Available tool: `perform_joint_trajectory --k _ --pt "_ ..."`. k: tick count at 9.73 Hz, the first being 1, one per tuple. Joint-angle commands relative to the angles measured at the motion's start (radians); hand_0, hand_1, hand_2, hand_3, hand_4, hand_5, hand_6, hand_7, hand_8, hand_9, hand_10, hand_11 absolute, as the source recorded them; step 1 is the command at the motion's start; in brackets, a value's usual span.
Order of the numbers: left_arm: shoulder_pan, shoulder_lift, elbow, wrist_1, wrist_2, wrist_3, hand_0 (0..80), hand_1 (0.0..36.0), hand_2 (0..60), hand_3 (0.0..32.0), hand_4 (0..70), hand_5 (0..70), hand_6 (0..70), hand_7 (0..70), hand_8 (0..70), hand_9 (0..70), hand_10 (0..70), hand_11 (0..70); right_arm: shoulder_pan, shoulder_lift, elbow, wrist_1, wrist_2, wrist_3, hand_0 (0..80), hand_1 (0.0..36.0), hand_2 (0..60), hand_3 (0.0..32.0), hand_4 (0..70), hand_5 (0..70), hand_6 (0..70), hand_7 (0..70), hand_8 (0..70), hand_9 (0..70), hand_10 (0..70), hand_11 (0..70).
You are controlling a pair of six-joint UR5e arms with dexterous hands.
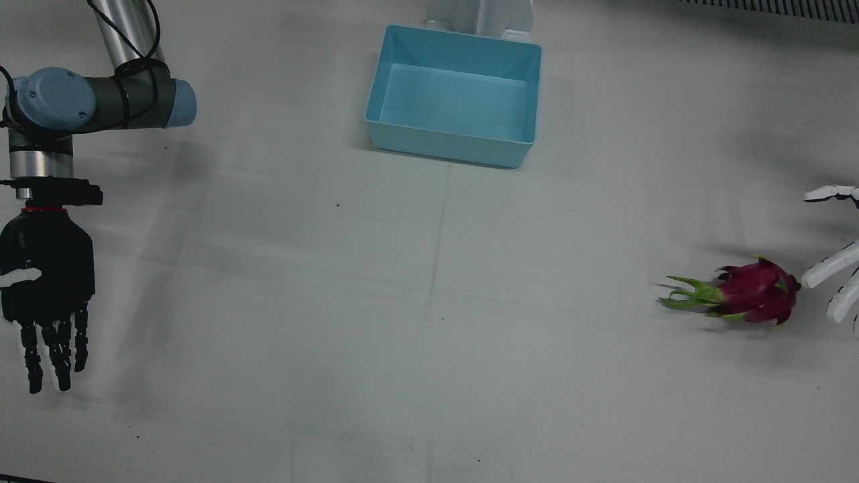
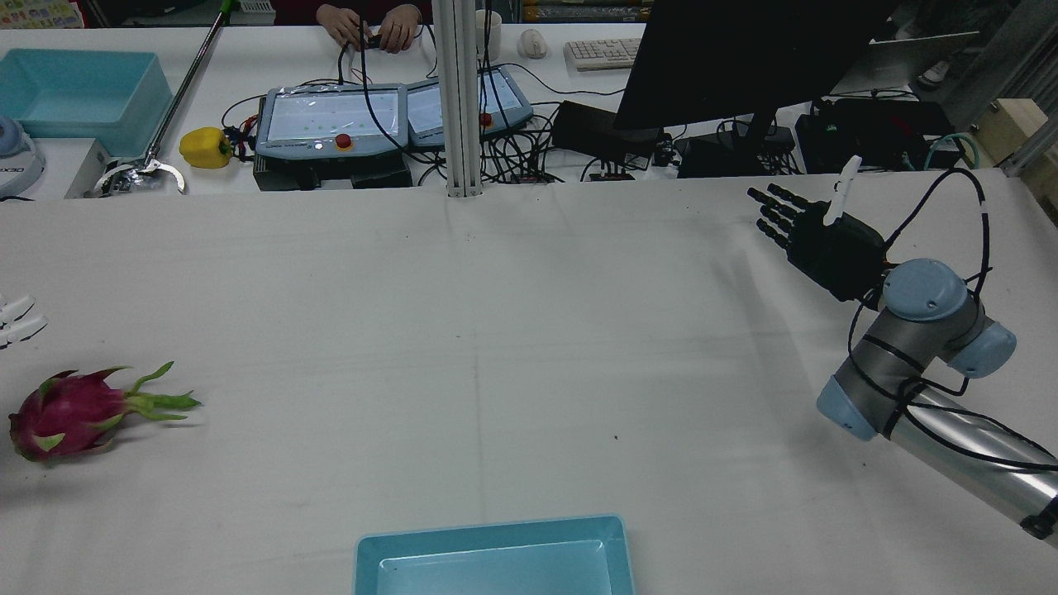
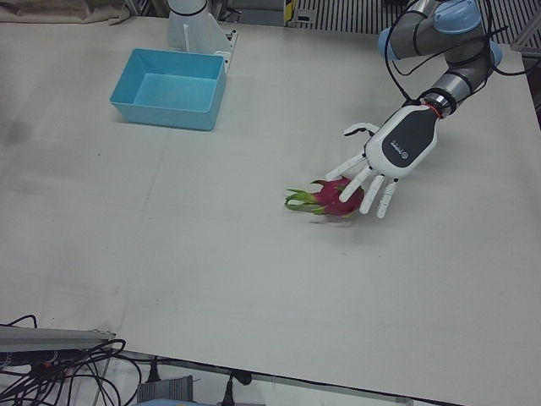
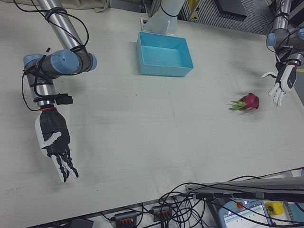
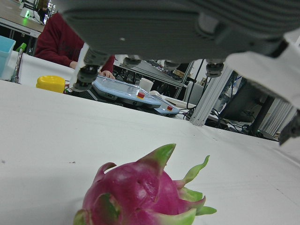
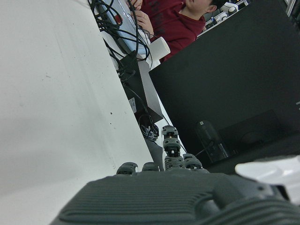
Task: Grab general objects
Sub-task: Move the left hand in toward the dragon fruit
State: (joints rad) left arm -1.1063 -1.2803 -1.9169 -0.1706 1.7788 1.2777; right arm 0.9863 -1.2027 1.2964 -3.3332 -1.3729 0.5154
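A magenta dragon fruit (image 1: 758,293) with green leafy tips lies on its side on the white table, on my left arm's half (image 2: 66,411) (image 3: 336,196) (image 4: 248,101). My white left hand (image 3: 393,152) hovers just beside and above its round end, open, fingers spread and holding nothing (image 1: 835,268). Whether a fingertip touches the fruit I cannot tell. The left hand view shows the fruit (image 5: 140,197) close below the palm. My black right hand (image 1: 45,268) is open with straight fingers, far off over the other side (image 2: 826,235) (image 4: 52,137).
A light blue bin (image 1: 456,144) stands empty at the table's robot side, mid-width (image 2: 496,529). Beyond the far edge are control tablets (image 2: 331,120), a yellow pepper (image 2: 205,147), a metal post (image 2: 459,99), a dark monitor (image 2: 744,58) and a person's hands (image 2: 372,29).
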Motion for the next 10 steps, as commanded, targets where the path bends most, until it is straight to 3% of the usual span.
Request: perform_joint_trajectory --k 1,3,4,5,10 --pt "0.006 -0.002 0.021 -0.007 0.004 -0.028 14.2 13.4 59.2 32.0 0.0 0.0 0.0 0.0 0.0 0.0 0.0 0.0 0.000 0.000 -0.003 0.001 0.000 0.000 0.0 0.0 0.0 0.0 0.0 0.0 0.0 0.0 0.0 0.0 0.0 0.0" --pt "0.008 -0.005 0.053 -0.067 0.002 -0.079 11.8 12.8 58.9 32.0 0.0 0.0 0.0 0.0 0.0 0.0 0.0 0.0 0.000 0.000 -0.003 0.001 0.000 0.000 0.0 0.0 0.0 0.0 0.0 0.0 0.0 0.0 0.0 0.0 0.0 0.0" --pt "0.010 -0.005 0.082 -0.119 0.002 -0.092 14.7 12.6 55.4 32.0 0.0 0.0 0.0 0.0 0.0 0.0 0.0 0.0 0.000 0.000 -0.003 0.001 0.000 0.001 0.0 0.0 0.0 0.0 0.0 0.0 0.0 0.0 0.0 0.0 0.0 0.0" --pt "0.016 -0.007 0.096 -0.141 -0.015 -0.093 16.2 15.1 60.0 32.0 0.0 0.0 0.0 0.0 0.0 0.0 0.0 0.0 0.000 0.000 -0.003 0.001 0.000 0.002 0.0 0.0 0.0 0.0 0.0 0.0 0.0 0.0 0.0 0.0 0.0 0.0" --pt "0.094 -0.062 0.157 -0.173 -0.013 -0.092 16.9 20.1 60.0 32.0 0.0 0.0 0.0 0.0 0.0 0.0 0.0 0.0 0.000 0.000 -0.002 0.001 0.000 0.000 0.0 0.0 0.0 0.0 0.0 0.0 0.0 0.0 0.0 0.0 0.0 0.0"
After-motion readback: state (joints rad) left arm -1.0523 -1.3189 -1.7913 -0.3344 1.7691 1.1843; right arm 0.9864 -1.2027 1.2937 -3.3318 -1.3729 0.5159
